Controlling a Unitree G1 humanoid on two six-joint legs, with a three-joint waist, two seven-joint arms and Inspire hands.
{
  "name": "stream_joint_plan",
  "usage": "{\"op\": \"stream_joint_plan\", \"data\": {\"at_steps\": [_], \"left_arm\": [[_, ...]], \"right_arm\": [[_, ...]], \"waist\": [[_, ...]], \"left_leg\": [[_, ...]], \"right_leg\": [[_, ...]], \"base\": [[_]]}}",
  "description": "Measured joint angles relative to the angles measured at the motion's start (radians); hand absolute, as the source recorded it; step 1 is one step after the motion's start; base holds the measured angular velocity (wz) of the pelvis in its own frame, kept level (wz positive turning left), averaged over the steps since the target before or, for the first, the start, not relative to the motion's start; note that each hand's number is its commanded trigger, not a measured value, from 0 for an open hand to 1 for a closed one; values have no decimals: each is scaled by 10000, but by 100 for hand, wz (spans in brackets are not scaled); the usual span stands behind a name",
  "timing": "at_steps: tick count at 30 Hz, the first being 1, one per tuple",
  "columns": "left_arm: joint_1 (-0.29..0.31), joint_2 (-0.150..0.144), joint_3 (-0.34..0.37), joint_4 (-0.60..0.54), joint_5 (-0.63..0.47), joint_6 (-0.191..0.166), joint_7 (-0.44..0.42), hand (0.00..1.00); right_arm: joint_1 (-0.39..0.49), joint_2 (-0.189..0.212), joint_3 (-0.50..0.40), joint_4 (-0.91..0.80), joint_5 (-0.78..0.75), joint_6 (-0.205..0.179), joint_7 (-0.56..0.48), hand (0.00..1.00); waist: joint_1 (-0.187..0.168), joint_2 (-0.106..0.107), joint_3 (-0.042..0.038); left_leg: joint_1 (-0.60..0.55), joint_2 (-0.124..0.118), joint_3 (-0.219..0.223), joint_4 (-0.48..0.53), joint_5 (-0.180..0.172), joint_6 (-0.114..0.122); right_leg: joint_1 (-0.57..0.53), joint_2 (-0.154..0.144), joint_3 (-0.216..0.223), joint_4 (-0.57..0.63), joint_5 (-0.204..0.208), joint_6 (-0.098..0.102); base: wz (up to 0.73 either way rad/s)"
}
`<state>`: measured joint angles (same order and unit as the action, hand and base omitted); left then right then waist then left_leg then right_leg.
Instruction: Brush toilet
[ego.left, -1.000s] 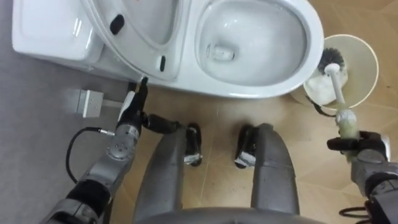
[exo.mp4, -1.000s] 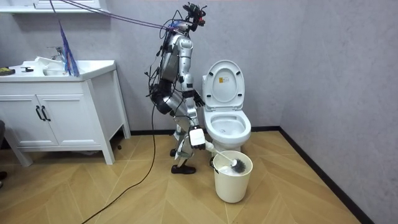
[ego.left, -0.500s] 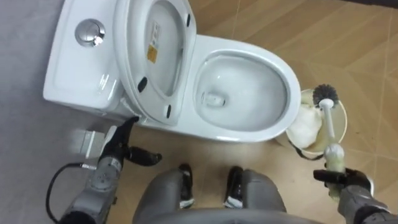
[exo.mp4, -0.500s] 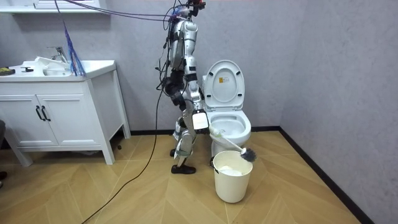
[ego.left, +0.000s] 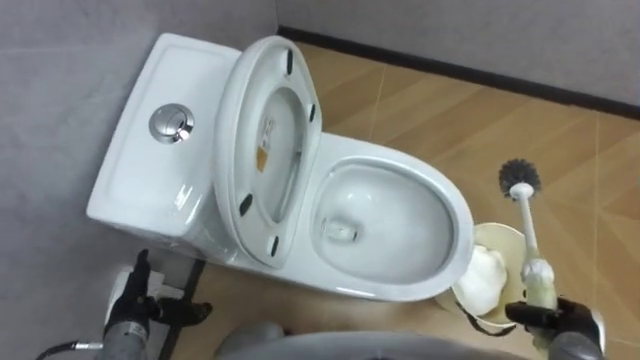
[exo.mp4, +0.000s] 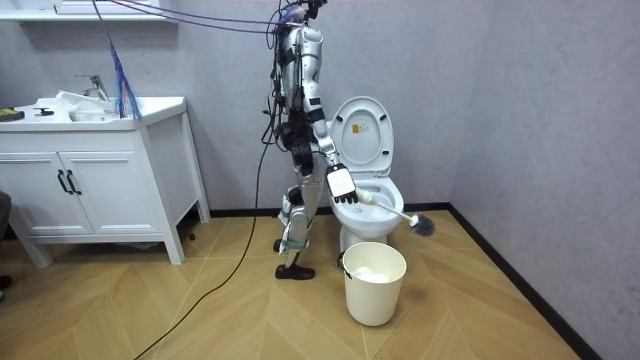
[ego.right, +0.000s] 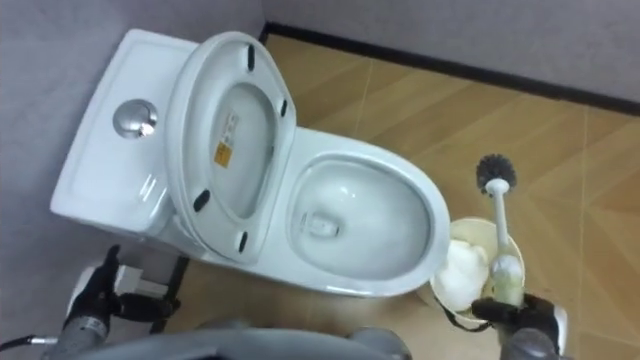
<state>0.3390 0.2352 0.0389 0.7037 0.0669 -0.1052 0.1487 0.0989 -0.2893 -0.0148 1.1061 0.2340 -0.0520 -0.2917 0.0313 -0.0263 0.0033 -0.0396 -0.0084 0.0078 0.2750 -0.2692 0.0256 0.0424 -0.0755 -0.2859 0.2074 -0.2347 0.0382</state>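
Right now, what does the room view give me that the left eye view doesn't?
Room view: the sink cabinet and the robot standing upright beside the toilet. Left eye view: the flush button, the bowl's inside, and the open left robot hand. Both: the raised seat and the right robot hand gripping the toilet brush, held clear of the bucket.

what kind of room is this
Most likely a bathroom: a white toilet with its seat raised, a vanity cabinet with a tap on top, and a toilet brush in the robot's right hand.
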Motion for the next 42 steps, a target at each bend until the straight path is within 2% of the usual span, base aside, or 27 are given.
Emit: {"op": "stream_joint_plan", "data": {"at_steps": [3, 8, 9, 11, 13, 15, 18, 20, 23, 25, 30, 33, 36, 39, 40, 42], "left_arm": [[390, -280, 411, -318, 558, -98, 119, 0], [679, -419, 408, -655, 1258, -105, 419, 0], [774, -499, 424, -906, 1568, -118, 544, 0], [910, -666, 514, -1480, 2108, -165, 766, 0], [1042, -893, 809, -2065, 2588, -401, 1154, 0], [1080, -959, 844, -2228, 2899, -514, 1520, 0], [1312, -1012, 833, -3497, 3842, -559, 2126, 0], [1331, -1017, 813, -3980, 4092, -589, 2485, 0], [1327, -1017, 801, -4856, 4472, -593, 2891, 0], [1282, -992, 560, -5557, 4612, -694, 3279, 0], [833, -975, 267, -5749, 5391, -788, 3803, 0], [528, -970, 238, -5747, 6242, -787, 3913, 0], [312, -896, 215, -5756, 6884, -783, 3912, 0], [-3, -863, 146, -5756, 7463, -776, 3912, 0], [-115, -859, 113, -5747, 7586, -777, 3914, 0], [-247, -790, -121, -5721, 7606, -766, 3923, 0]], "right_arm": [[41, 162, -67, -513, -700, -61, -142, 100], [30, 383, -43, -837, -1437, -139, -142, 100], [36, 408, -26, -861, -1709, -221, -163, 100], [133, 435, 58, -843, -2238, -407, -204, 100], [316, 576, 139, -833, -2757, -633, -250, 100], [485, 595, 315, -694, -2858, -767, -246, 100], [672, 609, 460, -424, -2989, -825, -233, 100], [649, 655, 503, 0, -3164, -828, -231, 100], [892, 758, 496, 160, -3278, -1043, -245, 100], [911, 722, 499, 466, -3444, -1239, -252, 100], [1007, 719, 503, 599, -4418, -1285, -290, 100], [1056, 665, 502, 891, -4820, -1300, -325, 100], [1240, 599, 505, 1182, -5153, -1211, -305, 100], [1263, 546, 304, 1269, -5706, -1197, -238, 100], [1264, 511, 303, 1258, -5926, -1198, -239, 100], [1275, 488, 299, 1177, -6136, -1136, -222, 100]], "waist": [[97, -75, -19], [418, -138, -4], [556, -142, 4], [579, -187, 21], [680, -220, 0], [849, -226, -1], [897, -230, -6], [940, -231, -18], [869, -235, -23], [804, -230, -24], [623, -183, -26], [425, -134, -56], [227, -79, -135], [12, -15, -128], [-27, -64, -97], [-69, -80, -85]], "left_leg": [[210, -34, -134, -126, 12, -15], [376, -49, -417, -230, 45, -66], [396, -56, -463, -228, 46, -68], [414, -74, -634, -228, 56, -84], [442, -67, -718, -228, 73, -113], [484, -69, -813, -227, 78, -122], [461, -87, -977, -228, 81, -127], [444, -94, -1054, -225, 81, -127], [345, -193, -1235, -205, 120, -144], [349, -203, -1234, -203, 133, -139], [257, -201, -1190, -165, 134, -140], [146, -205, -1176, -151, 134, -140], [170, -203, -1142, -149, 134, -140], [163, -183, -1048, -153, 134, -140], [184, -170, -970, -153, 134, -140], [222, -157, -926, -169, 135, -140]], "right_leg": [[284, 19, -108, -248, 2, 2], [536, 51, -226, -379, 2, 2], [588, 57, -263, -409, 2, 2], [686, 56, -489, -406, 2, 2], [801, 75, -668, -410, 2, 2], [929, 78, -801, -414, 2, 2], [977, 80, -829, -445, 2, 2], [1033, 77, -840, -574, 2, 2], [1038, 72, -894, -589, 2, 2], [995, 68, -756, -591, 1, 2], [899, 71, -758, -591, 1, 2], [784, 65, -740, -587, 1, 2], [784, 55, -716, -580, 1, 2], [753, 58, -703, -580, 1, 2], [743, 58, -636, -581, 1, 2], [771, 65, -582, -580, 1, 2]], "base": [[11], [15], [20], [31], [30], [16], [21], [7], [10], [6], [-3], [-1], [-4], [-9], [-17], [-18]]}}
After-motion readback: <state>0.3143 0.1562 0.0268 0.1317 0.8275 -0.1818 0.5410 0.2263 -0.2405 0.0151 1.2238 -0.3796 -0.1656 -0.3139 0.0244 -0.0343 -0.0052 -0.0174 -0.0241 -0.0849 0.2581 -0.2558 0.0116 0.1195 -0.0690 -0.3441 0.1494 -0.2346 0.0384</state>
